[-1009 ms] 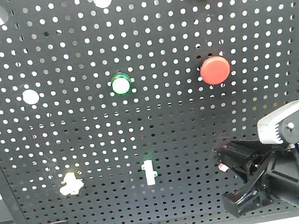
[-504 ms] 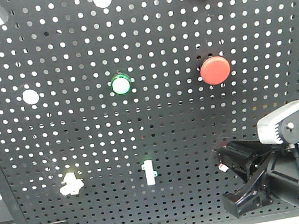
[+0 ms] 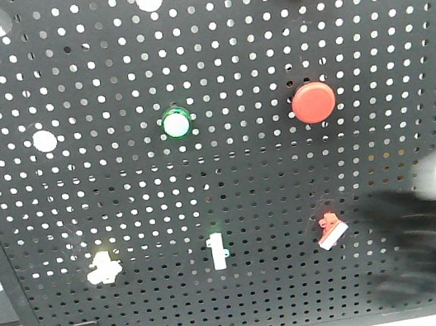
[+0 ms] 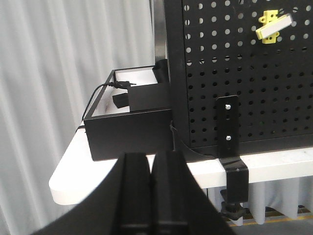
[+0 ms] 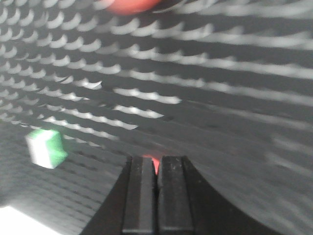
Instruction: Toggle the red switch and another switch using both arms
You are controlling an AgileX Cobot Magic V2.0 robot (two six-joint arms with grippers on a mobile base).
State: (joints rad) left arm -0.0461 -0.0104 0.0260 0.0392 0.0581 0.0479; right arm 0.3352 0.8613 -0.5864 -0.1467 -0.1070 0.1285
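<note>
Red switch point(image 3: 331, 231) stage: we hold right gripper point(image 5: 151, 196) narrow before it, left gripper point(image 4: 150, 196) narrow, next drawing the right gripper away from the board.

White table point(image 4: 73, 171): rounded corner, pale top. Standing on it, a black perforated board point(image 4: 244, 98), upright, its foot bracket point(image 4: 229, 142) clamped over the table's front edge. Just beside the board, at its outer edge, a black open-topped box point(image 4: 129, 132) rests on the tabletop, a thin black cable point(image 4: 100, 90) arching over its rim.
</note>
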